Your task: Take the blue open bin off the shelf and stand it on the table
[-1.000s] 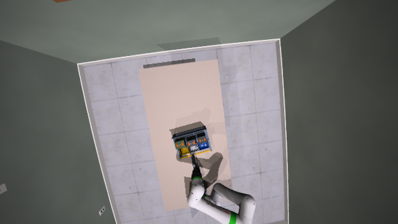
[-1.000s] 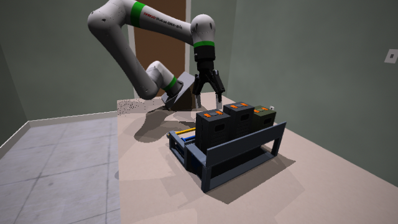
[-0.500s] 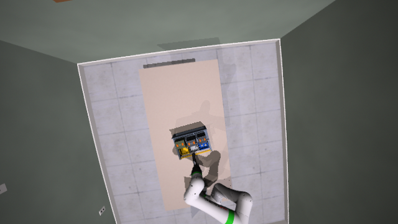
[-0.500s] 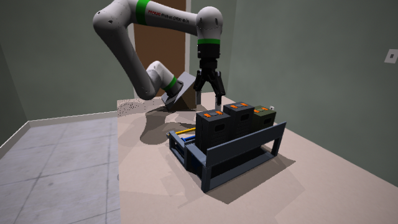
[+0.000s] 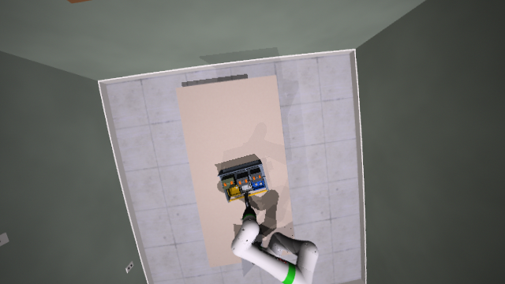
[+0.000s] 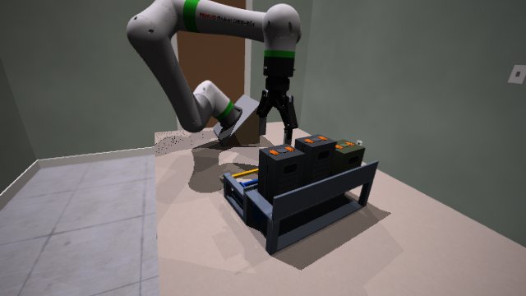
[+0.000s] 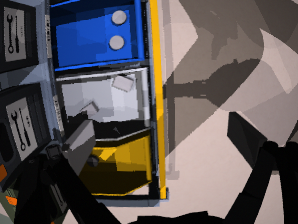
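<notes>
The blue open bin [image 7: 89, 32] [image 5: 257, 184] sits at one end of the grey shelf [image 6: 325, 191] [image 7: 45, 3], level, with two round grey parts [image 7: 117, 30] in it. Only a blue sliver of it shows in the exterior view [image 6: 249, 182]. A white bin [image 7: 100, 96] [image 5: 245, 187] stands in the middle and a yellow bin [image 7: 123, 163] [image 5: 233, 191] at the other end. My gripper [image 6: 274, 131] [image 7: 161, 128] [image 5: 246, 197] is open and empty. It hangs above the shelf's front edge, over the white and yellow bins, apart from the blue bin.
A yellow rail [image 7: 154, 76] [image 6: 245, 173] runs along the shelf's front. Three dark closed boxes with orange tags [image 6: 281, 168] [image 6: 318, 154] [image 6: 348, 156] stand behind the bins. The shelf stands on a beige table [image 5: 229, 118] [image 6: 411, 230]. The arm's wedge base [image 6: 242, 123] stands behind the gripper.
</notes>
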`<state>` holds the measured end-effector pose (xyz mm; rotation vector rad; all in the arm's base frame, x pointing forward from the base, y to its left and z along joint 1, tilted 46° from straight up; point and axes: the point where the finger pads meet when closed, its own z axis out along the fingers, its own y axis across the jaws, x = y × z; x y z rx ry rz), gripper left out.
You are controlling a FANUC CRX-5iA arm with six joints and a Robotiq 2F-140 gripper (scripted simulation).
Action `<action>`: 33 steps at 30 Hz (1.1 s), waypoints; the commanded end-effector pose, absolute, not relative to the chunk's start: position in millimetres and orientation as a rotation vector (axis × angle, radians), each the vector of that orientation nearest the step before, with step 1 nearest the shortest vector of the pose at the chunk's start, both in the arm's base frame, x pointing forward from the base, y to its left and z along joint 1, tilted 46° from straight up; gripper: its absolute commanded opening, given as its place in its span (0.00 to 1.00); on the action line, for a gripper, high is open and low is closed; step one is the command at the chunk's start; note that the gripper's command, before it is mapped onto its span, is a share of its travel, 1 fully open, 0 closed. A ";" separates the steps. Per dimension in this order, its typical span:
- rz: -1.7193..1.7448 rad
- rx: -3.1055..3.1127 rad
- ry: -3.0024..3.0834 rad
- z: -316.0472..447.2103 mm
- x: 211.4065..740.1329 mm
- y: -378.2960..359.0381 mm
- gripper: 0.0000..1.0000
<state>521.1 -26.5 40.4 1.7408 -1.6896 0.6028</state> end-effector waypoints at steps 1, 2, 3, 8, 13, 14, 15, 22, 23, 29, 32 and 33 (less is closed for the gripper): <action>0.603 1.741 -1.690 41.6 521.0 -25.5 1.00; 0.603 1.741 -1.690 42.0 520.9 -25.2 1.00; 0.603 1.741 -1.690 42.0 520.9 -25.2 1.00; 0.603 1.741 -1.690 42.0 520.9 -25.2 1.00; 0.603 1.741 -1.690 42.0 520.9 -25.2 1.00; 0.603 1.741 -1.690 42.0 520.9 -25.2 1.00; 0.603 1.741 -1.690 42.2 520.9 -25.0 1.00; 0.603 1.741 -1.690 43.0 520.7 -24.4 1.00; 0.603 1.741 -1.690 43.0 520.7 -24.4 1.00; 0.603 1.741 -1.690 43.0 520.7 -24.4 1.00; 0.603 1.741 -1.690 43.0 520.7 -24.4 0.28; 0.603 1.741 -1.690 43.0 520.7 -24.4 0.28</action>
